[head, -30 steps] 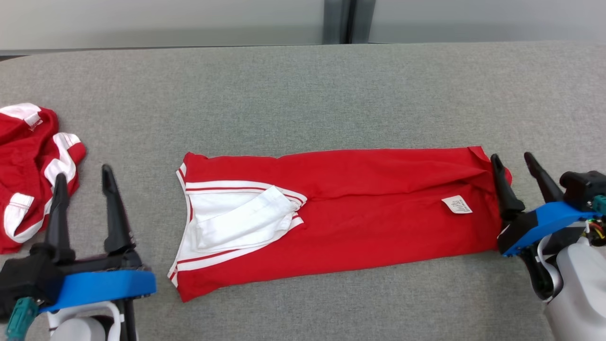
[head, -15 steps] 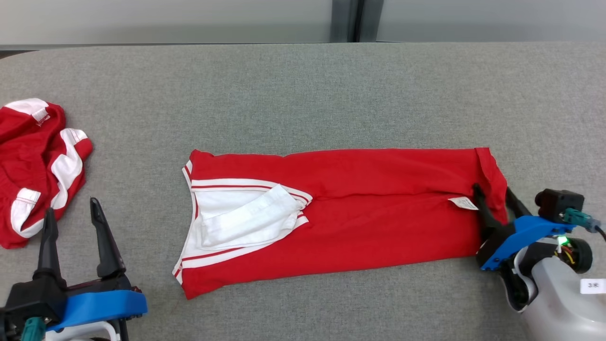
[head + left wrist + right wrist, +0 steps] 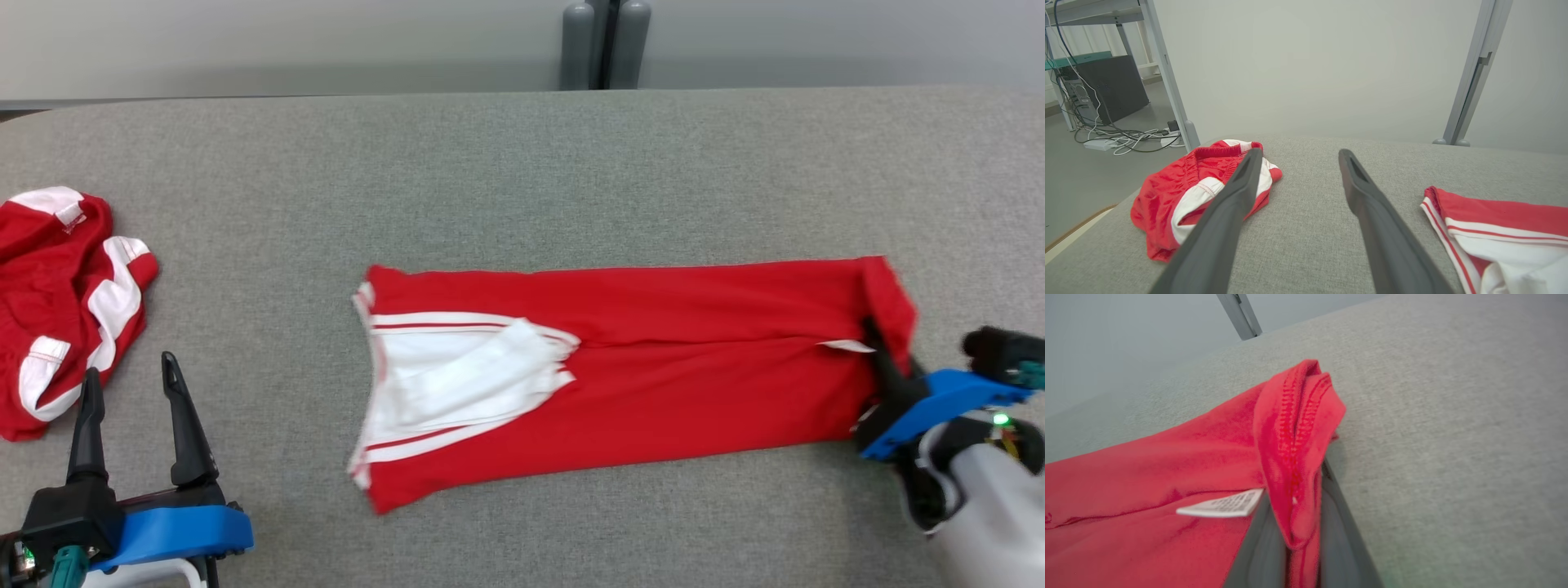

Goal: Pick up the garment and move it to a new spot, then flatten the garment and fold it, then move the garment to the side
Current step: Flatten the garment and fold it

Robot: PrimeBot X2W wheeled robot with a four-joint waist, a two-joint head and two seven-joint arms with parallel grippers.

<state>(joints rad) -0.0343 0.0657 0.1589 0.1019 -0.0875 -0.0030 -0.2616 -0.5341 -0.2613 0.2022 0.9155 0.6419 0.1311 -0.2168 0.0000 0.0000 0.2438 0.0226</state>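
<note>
right gripper [image 3: 890,355] jaws clenched on the hem end of the red jersey [image 3: 653,384], fabric bunched between them, care label [image 3: 845,346] just beside. Jersey lies folded lengthwise mid-surface [image 3: 490,180], striped neckline toward robot's left. left gripper [image 3: 129,367] jaws released, empty, near crumpled red-and-white shorts [image 3: 57,302].

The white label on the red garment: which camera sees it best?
The right wrist view: the label lies close and large there. The head view gives it as a thin sliver. The left wrist view faces the white-striped end of the garment.
</note>
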